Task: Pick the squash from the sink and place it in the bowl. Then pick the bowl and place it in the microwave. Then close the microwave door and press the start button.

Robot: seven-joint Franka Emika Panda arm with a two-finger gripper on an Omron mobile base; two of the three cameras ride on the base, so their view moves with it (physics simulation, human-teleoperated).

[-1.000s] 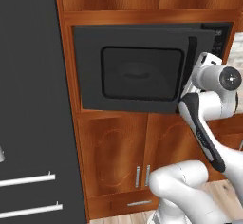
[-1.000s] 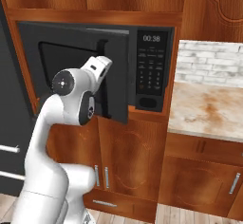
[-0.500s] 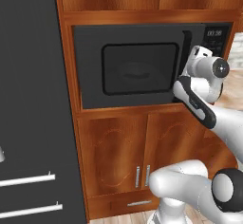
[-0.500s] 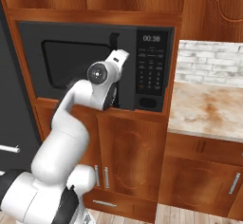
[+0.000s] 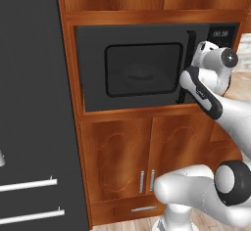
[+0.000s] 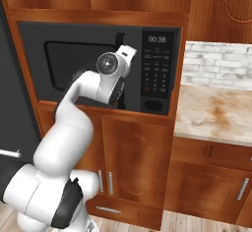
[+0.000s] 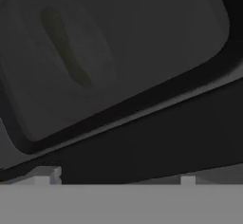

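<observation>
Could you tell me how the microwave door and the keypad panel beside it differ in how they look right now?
The microwave door is wide and carries a dark rounded window, while the keypad panel is a narrow upright strip. The door has a vertical black bar handle at its right edge; the keypad panel instead has a small lit display above rows of small buttons. The robot's hand sits in front of the door, not the panel. Both are black and lie flush in the microwave's front.
</observation>
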